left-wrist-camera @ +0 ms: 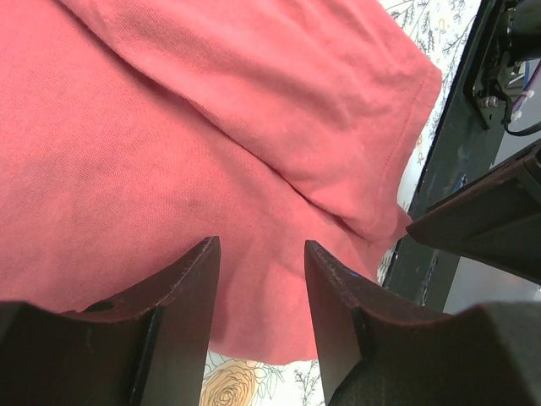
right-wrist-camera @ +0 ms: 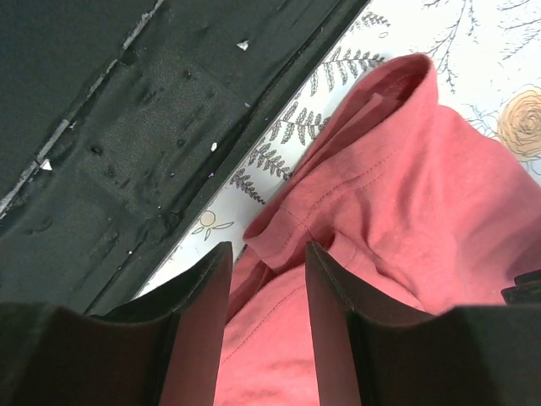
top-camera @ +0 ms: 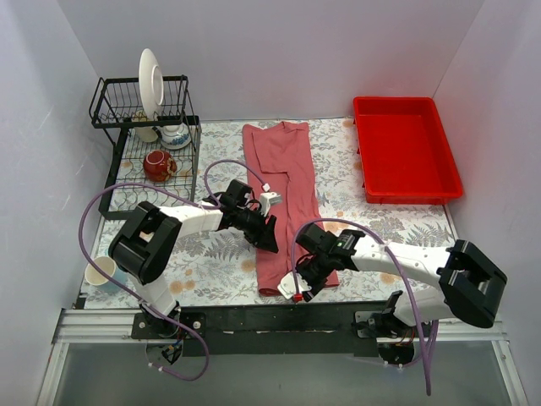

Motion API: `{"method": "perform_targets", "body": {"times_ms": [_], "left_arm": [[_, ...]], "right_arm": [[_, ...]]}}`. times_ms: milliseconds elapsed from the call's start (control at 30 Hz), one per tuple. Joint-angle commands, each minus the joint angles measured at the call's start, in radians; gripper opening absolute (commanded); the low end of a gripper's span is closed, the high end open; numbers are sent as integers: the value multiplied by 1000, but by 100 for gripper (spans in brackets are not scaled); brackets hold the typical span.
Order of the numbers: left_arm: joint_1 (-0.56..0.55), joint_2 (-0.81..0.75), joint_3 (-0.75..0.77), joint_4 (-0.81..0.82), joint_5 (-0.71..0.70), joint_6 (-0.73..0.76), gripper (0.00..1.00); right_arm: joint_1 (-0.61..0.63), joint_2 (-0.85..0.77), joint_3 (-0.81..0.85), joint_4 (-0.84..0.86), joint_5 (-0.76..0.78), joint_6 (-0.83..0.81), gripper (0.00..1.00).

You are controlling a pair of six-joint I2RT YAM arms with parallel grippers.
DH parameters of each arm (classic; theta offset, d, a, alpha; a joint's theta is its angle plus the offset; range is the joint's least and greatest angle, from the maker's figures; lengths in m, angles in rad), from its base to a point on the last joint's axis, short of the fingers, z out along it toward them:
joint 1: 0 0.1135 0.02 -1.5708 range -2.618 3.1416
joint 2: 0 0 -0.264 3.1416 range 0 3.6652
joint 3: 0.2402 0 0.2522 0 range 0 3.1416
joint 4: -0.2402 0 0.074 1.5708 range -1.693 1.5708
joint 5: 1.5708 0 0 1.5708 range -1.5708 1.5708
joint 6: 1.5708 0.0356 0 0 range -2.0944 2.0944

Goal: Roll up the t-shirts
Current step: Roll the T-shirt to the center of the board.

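The dusty-red t-shirt (top-camera: 287,169) lies folded into a long narrow strip running from the back of the table to its front edge. My left gripper (top-camera: 269,235) is open at the strip's left edge near the front; in the left wrist view (left-wrist-camera: 260,247) the t-shirt (left-wrist-camera: 211,127) fills the space under and between the fingers. My right gripper (top-camera: 303,279) is open over the strip's near end. In the right wrist view (right-wrist-camera: 266,249) the t-shirt's (right-wrist-camera: 423,194) near hem is curled up, with fabric between the fingers.
A bright-red plastic tray (top-camera: 406,148) stands at the back right. A black dish rack (top-camera: 127,182) at the back left holds a white plate (top-camera: 151,80), a red mug (top-camera: 159,165) and a white pot (top-camera: 175,135). A cup (top-camera: 101,271) stands front left. The black base rail (top-camera: 279,317) runs along the front edge.
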Motion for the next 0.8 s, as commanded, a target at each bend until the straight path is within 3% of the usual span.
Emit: {"method": "perform_targets", "body": {"times_ms": [0,233,467,567,767], "left_arm": [[2,0,35,20,6,11,44],[2,15,32,18,-7,17,44],[4,15,31,6,-27,37,44],[4,15,34,-3,-34,54,44],[6,15,44,-17,-50,71,44]], "right_arm": [[4,30,-16,51,-5,-35,47],[6,64,-29,68,-6,-72,42],[7,74,-41,60,5,-86,15],[7,52,-41,31,23,-85,9],[7,-43,-88,-23,49,-69,6]]}}
